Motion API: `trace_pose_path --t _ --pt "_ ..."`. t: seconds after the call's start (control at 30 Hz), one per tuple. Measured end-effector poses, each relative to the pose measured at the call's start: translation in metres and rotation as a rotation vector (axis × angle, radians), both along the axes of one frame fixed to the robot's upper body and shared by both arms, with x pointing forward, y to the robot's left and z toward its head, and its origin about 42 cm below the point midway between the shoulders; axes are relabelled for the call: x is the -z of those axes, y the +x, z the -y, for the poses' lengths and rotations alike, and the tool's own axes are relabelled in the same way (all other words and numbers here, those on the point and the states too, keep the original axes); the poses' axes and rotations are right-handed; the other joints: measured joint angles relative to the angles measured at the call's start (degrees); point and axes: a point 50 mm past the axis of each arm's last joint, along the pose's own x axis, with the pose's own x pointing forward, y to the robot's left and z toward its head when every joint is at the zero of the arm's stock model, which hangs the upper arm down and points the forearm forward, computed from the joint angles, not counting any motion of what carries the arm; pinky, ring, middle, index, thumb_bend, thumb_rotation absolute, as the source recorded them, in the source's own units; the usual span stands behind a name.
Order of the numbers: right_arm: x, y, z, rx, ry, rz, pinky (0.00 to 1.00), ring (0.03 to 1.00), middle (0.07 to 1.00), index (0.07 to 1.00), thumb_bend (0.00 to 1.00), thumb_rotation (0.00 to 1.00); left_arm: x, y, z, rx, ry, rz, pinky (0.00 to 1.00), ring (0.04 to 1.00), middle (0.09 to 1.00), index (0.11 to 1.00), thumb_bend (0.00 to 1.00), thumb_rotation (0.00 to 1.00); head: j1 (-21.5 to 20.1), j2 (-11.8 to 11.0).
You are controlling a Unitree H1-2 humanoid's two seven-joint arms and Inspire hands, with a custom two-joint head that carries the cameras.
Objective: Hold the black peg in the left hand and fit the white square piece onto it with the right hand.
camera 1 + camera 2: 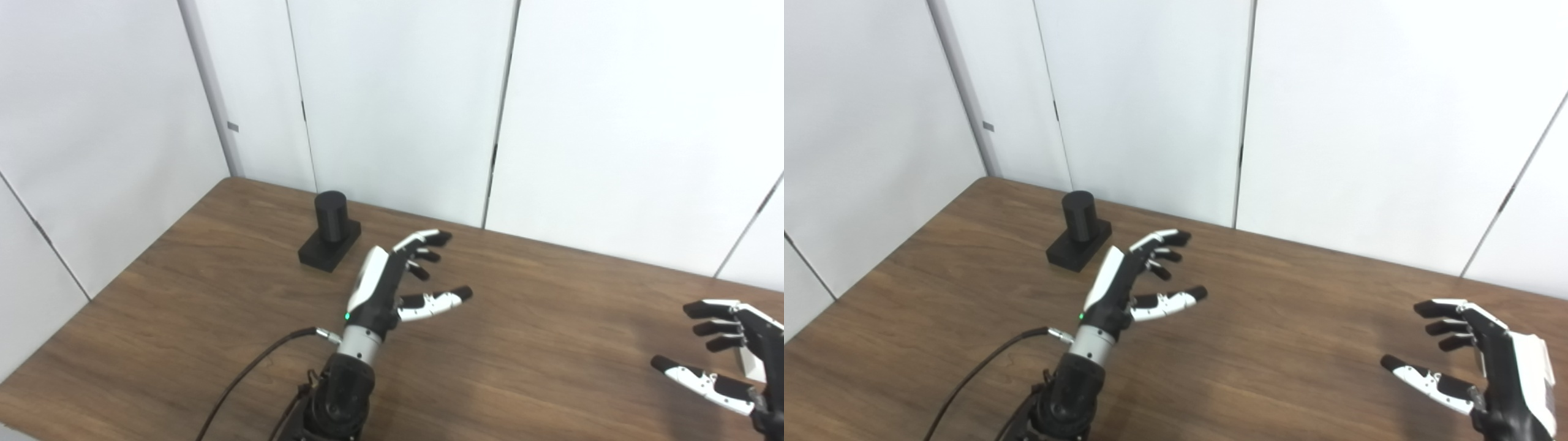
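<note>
The black peg (331,215) is a short upright cylinder on a black rectangular base (327,248). It stands on the table at the back left. My left hand (398,275) is open and empty, fingers spread, hovering just right of and in front of the peg, not touching it. My right hand (1476,361) is open and empty, palm facing left, low over the table at the far right. A small white patch (751,366) shows between its fingers and thumb in the left eye view. I cannot tell whether it is the white square piece.
The wooden table (539,343) has white wall panels (398,92) close behind it and along its left side. A black cable (257,367) runs from my left wrist to the bottom edge.
</note>
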Motion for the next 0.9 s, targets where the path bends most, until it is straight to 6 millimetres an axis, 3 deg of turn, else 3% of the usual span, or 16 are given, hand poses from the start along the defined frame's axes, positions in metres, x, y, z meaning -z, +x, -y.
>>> trace_pose_path --t 0.23,0.43,0.57,0.73,0.9 --pt "-0.001 0.000 -0.001 -0.010 -0.002 -0.004 0.49 0.575 0.633 0.600 0.64 0.00 -0.018 0.007 -0.023 -0.097 0.075 0.020 0.59 0.736 0.800 0.806 0.82 0.23 0.18 0.00" --pt "-0.002 -0.001 -0.001 -0.011 0.000 -0.004 0.48 0.572 0.631 0.597 0.65 0.00 -0.032 0.013 -0.040 -0.138 0.116 0.033 0.67 0.768 0.801 0.810 0.85 0.26 0.35 0.00" --pt "-0.003 -0.001 -0.001 -0.011 0.000 -0.004 0.48 0.573 0.631 0.592 0.64 0.00 -0.039 0.018 -0.053 -0.168 0.145 0.034 0.70 0.830 0.841 0.815 0.85 0.24 0.61 0.00" --pt "-0.004 -0.002 -0.002 -0.016 -0.002 -0.003 0.48 0.571 0.629 0.587 0.64 0.00 -0.052 0.025 -0.066 -0.225 0.220 0.041 0.67 0.836 0.865 0.828 0.87 0.26 0.70 0.09" --pt "-0.006 -0.003 -0.003 -0.019 -0.001 0.002 0.47 0.564 0.624 0.586 0.64 0.00 -0.061 0.032 -0.083 -0.315 0.320 0.089 0.74 0.901 0.913 0.840 0.90 0.28 0.70 0.09"
